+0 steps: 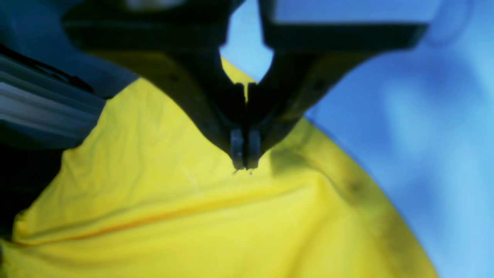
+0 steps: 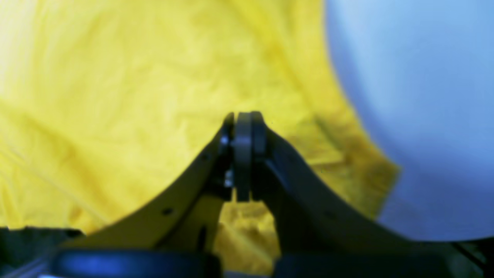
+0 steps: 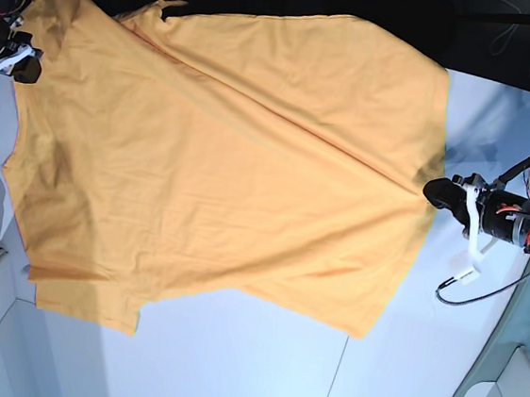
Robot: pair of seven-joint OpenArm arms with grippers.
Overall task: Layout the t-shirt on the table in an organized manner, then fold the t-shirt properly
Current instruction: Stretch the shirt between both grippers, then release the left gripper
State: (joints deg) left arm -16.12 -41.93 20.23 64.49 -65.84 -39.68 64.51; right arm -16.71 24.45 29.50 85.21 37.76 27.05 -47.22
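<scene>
Base view: high overhead, looking straight down on the white bench [image 3: 228, 365]; takes in the whole t-shirt [image 3: 222, 156] and both arms at the frame's left and right edges.

Left wrist view: mounted behind the left gripper [image 1: 245, 154], looking along the jaws, very close to cloth, blurred.

Right wrist view: same arrangement behind the right gripper [image 2: 243, 127], jaws rising from the bottom edge, equally close.

All three share shirt fabric and bench; each wrist view covers only part of the shirt.
</scene>
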